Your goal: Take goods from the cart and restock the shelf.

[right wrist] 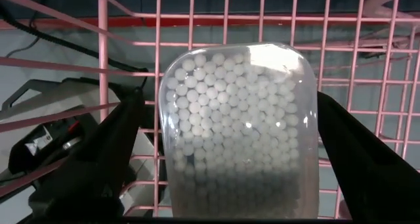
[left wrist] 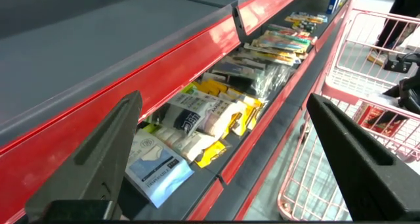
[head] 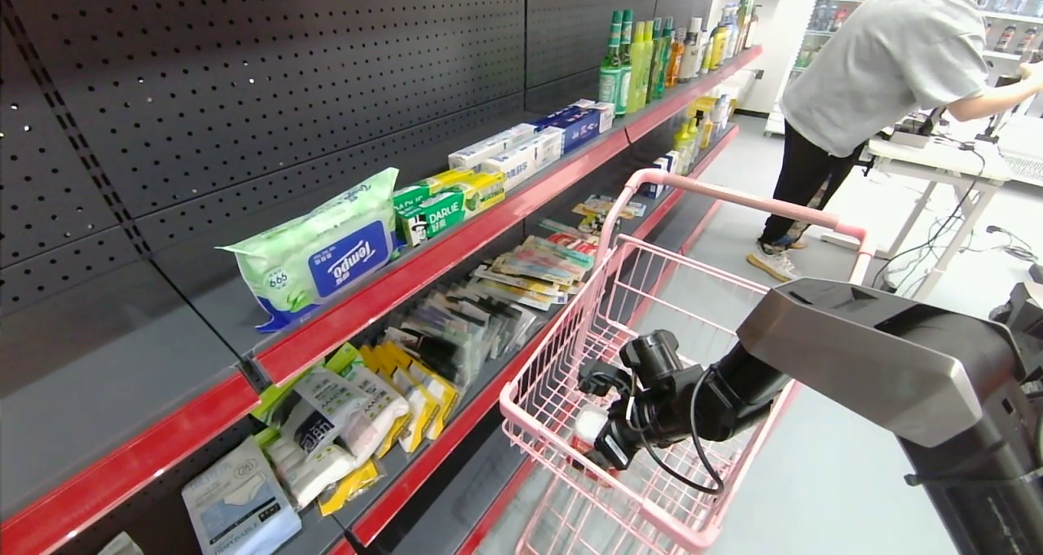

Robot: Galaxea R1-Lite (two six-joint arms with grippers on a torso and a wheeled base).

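Entry: clear tub of white beads point(right wrist: 239, 132), in the pink cart point(head: 521, 412) at near right, dead ahead of my right pincer point(right wrist: 228, 102), which is released and straddles its width, long axis along my reach; left pincer point(left wrist: 224, 98) released beside the shelf point(head: 456, 253).

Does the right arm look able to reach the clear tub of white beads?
Likely yes: the right gripper sits inside the cart, jaws open either side of the tub, nothing between.
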